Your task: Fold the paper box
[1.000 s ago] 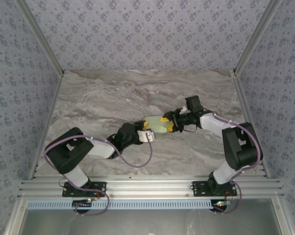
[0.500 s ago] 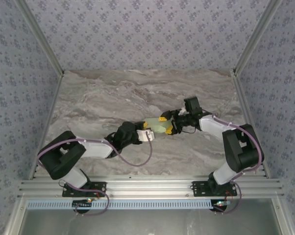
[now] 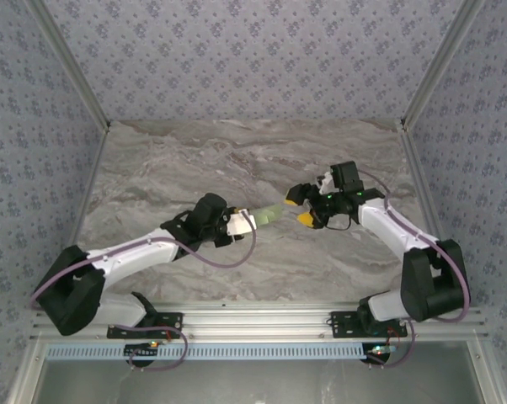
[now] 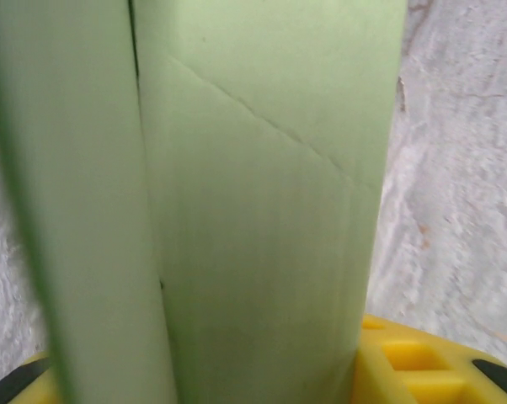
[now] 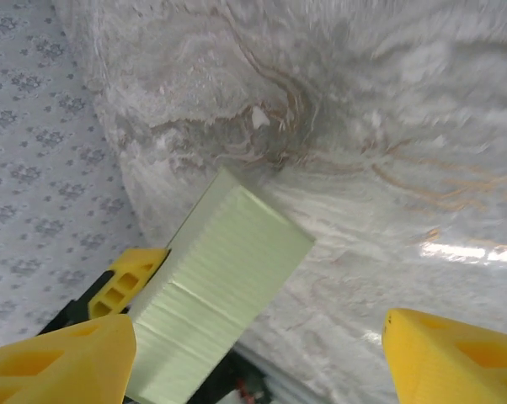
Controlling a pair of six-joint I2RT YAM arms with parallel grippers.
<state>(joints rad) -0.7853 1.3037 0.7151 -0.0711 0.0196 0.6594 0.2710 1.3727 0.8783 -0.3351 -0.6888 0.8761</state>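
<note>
The paper box (image 3: pixel 269 215) is showing just right of the centre in the top view, as a slim pale green strip over the marble table (image 3: pixel 169 164), pointing to the right. In the left wrist view it is covering most of the frame, with one slanted crease and one upright seam on its card. In the right wrist view it is showing a broad face and a narrower side face in the lower left part.

The left gripper (image 3: pixel 245 220) is clamping the left end of the box between its yellow fingers (image 4: pixel 405 366), one at each side. The right gripper (image 3: pixel 300 207) is standing just right of the free end, not touching it, and its jaws are spread wide. The patterned wall (image 3: pixel 253 59) is rising behind the table.
</note>
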